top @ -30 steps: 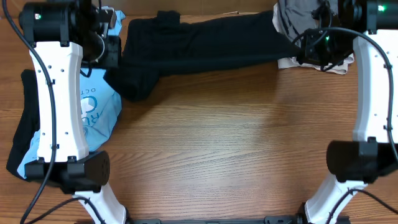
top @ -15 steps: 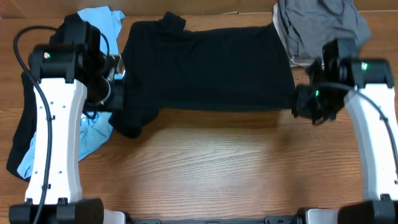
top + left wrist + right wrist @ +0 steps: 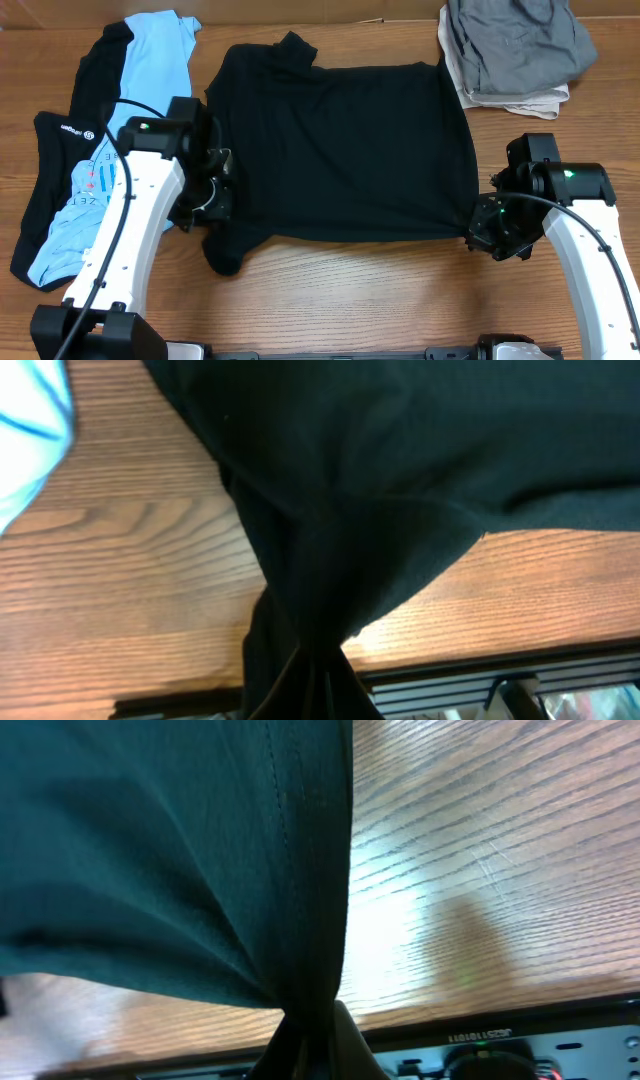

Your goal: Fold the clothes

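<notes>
A plain black shirt [image 3: 340,150] lies spread across the middle of the table, collar toward the left. My left gripper [image 3: 215,195] is shut on its near-left corner, where a sleeve bunches and hangs down. My right gripper [image 3: 482,228] is shut on the shirt's near-right corner. In the left wrist view black cloth [image 3: 340,510] gathers into the jaws at the bottom of the frame. The right wrist view shows dark cloth [image 3: 180,850] pinched the same way at the bottom. A light-blue printed tee [image 3: 150,60] and a black white-logo garment [image 3: 62,130] lie at the left.
A folded pile of grey clothes [image 3: 515,45] sits at the far right corner. Bare wooden table [image 3: 350,290] runs along the near edge in front of the shirt. The left heap of clothes reaches close to the left arm's base.
Both arms have drawn the black shirt from the far edge toward the near side, stretching it out flat. The light-blue tee at the left is now uncovered.
</notes>
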`<state>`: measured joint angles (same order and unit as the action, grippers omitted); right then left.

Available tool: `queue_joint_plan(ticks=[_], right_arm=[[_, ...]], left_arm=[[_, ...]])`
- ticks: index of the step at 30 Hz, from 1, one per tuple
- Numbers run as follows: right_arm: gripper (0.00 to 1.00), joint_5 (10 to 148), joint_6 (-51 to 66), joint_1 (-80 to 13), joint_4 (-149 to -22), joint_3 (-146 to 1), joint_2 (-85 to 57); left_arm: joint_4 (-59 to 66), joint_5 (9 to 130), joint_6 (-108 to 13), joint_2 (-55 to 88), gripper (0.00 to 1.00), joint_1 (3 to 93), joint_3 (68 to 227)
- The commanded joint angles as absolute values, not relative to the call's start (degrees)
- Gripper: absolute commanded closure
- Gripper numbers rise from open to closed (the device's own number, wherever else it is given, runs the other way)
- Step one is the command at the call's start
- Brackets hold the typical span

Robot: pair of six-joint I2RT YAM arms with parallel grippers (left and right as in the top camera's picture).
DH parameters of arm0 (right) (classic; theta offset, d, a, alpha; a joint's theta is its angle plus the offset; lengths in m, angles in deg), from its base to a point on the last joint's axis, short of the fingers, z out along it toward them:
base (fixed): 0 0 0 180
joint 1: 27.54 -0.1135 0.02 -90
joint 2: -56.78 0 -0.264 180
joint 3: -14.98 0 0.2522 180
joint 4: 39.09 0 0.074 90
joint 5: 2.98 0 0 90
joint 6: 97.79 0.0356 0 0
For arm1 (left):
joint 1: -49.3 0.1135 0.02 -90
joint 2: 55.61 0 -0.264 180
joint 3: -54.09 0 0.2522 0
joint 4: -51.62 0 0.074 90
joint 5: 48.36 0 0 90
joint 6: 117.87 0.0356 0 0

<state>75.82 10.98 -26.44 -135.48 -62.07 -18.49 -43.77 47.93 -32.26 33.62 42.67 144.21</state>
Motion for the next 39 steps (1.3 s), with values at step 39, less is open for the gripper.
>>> queue_joint_plan(ticks=[39], right_arm=[[0.96,78.02,24.77,-27.6,-137.12,-57.65,-14.73]], left_arm=[[-32.38,42.66,-40.12,23.1,0.96,41.75,140.21]])
